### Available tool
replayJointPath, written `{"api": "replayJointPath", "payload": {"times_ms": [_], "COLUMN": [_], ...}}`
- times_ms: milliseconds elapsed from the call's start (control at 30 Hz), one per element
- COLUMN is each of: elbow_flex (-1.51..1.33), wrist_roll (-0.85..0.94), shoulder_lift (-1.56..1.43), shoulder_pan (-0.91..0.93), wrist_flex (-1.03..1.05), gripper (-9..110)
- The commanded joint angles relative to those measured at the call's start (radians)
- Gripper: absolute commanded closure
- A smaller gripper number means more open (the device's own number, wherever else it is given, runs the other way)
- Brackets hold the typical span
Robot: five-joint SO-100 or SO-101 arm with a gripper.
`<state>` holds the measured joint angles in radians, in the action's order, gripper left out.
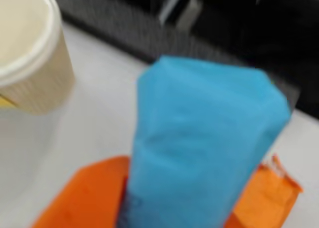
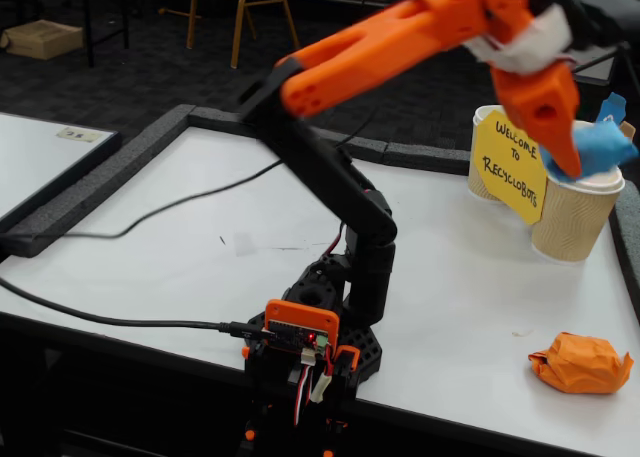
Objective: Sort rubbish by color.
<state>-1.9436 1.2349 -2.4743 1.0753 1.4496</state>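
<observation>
Blue wad (image 1: 204, 143) fills the wrist view, blurred, pinched in our hand (image 1: 174, 215); orange fingers (image 1: 84, 198) show on either side beneath it. In the fixed view our hand (image 2: 585, 162) is raised at the far right end of the counter (image 2: 200, 247), its orange finger (image 2: 548, 112) pointing down and clamped on the blue wad (image 2: 600, 149), which sits right at the rim of a ribbed beige paper cup (image 2: 570, 217). We cannot tell whether the wad touches the rim or hangs just over it.

Just beside our hand, toward the arm's base, a yellow sign (image 2: 508, 167) reading "Welcome to Recyclobots" leans against the cups; a second cup (image 2: 482, 152) stands behind it. The wrist view catches one pale cup (image 1: 30, 53) off to the left of the wad.

Well below our hand and nearer the camera, the orange wad (image 2: 582, 363) lies on the counter near its front edge, apart from the cups. Black foam edging (image 2: 100, 177) rims the counter.
</observation>
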Motion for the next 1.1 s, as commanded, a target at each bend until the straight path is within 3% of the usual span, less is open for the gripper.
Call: {"api": "replayJointPath", "payload": {"times_ms": [0,400,600,1067], "elbow_flex": [-0.025,-0.002,0.003,0.080], "wrist_roll": [-0.018,-0.018,-0.018,-0.008], "shoulder_lift": [-0.235,-0.388,-0.379,0.031], "shoulder_pan": [-0.043,-0.179,-0.288,-0.339], "wrist_flex": [-0.087,-0.135,-0.264,-0.634], "gripper": [101,101,101,101]}}
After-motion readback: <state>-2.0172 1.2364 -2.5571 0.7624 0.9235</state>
